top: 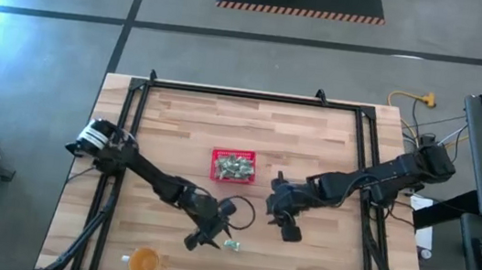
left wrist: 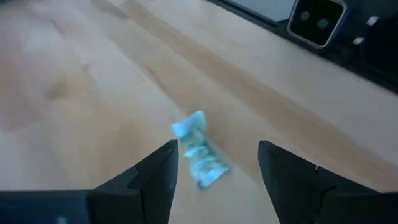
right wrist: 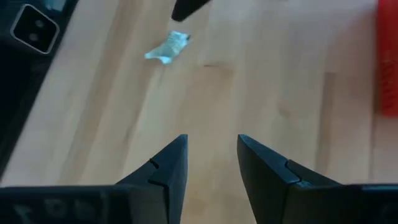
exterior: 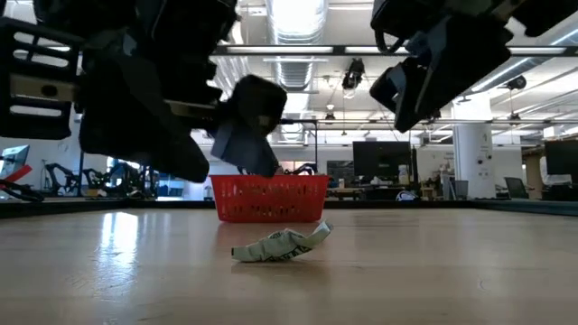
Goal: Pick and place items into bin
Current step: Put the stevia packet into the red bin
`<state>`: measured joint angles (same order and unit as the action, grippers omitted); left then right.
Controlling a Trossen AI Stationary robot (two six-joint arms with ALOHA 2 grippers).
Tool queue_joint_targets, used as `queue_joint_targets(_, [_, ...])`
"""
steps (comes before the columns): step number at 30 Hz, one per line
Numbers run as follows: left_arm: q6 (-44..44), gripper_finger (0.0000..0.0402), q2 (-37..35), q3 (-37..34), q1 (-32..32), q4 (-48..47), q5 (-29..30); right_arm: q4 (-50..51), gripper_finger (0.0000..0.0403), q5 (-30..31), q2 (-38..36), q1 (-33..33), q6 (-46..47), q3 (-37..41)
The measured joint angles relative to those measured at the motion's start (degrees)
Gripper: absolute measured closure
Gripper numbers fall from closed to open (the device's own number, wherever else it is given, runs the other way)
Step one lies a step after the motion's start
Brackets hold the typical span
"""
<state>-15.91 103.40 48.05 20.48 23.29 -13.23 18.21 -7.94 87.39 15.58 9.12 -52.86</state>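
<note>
One pale green and white packet lies flat on the wood near the table's front edge, also plain in the low view. My left gripper hovers just left of it, open; in its wrist view the packet lies ahead between the two fingertips, untouched. The red basket stands at the table's middle with several packets inside. My right gripper hangs open over bare wood right of the basket, with nothing between its fingers.
A round orange cup stands near the front edge, left of the lone packet. A black frame borders the tabletop. Bare wood lies between the basket and the packet.
</note>
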Motion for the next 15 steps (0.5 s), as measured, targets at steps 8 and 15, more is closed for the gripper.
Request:
queue_joint_targets(8, [3.6,0.0197,5.8,3.5,-0.2,-0.3,-4.4,0.0,0.0284,0.4,0.0,3.5,4.3,0.4])
queue_joint_targets(15, [4.3,0.0197,9.6,6.1,-1.0,0.3,-4.3,0.0,0.0292,0.5,0.0,4.8,5.6,0.9])
